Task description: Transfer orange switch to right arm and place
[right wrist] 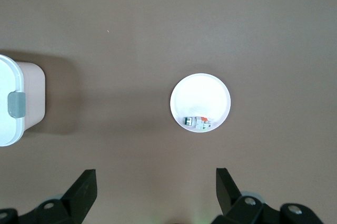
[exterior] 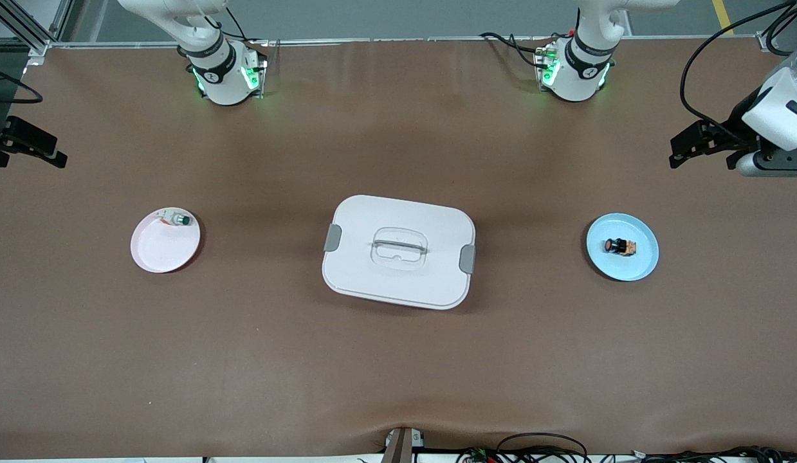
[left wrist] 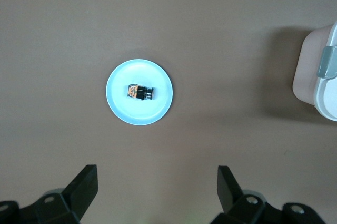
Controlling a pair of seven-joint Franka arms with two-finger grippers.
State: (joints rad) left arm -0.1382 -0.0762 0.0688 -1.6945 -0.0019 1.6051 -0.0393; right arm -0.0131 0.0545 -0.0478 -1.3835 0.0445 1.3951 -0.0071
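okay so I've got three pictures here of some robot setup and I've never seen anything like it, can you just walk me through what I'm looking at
These are two robot arms bolted along one edge of a brown table. The wide picture looks down from a high camera facing them. The other two come from cameras on each arm's wrist, so the black prongs at their lower edge are that arm's own fingers.

The left gripper hangs open above the blue plate, which carries the orange switch, a tiny black button with an orange cap. The right gripper hangs open above the pink plate, where a small green-capped switch lies near the rim. Between the plates sits a closed white box with grey latches.

Nothing is held yet.
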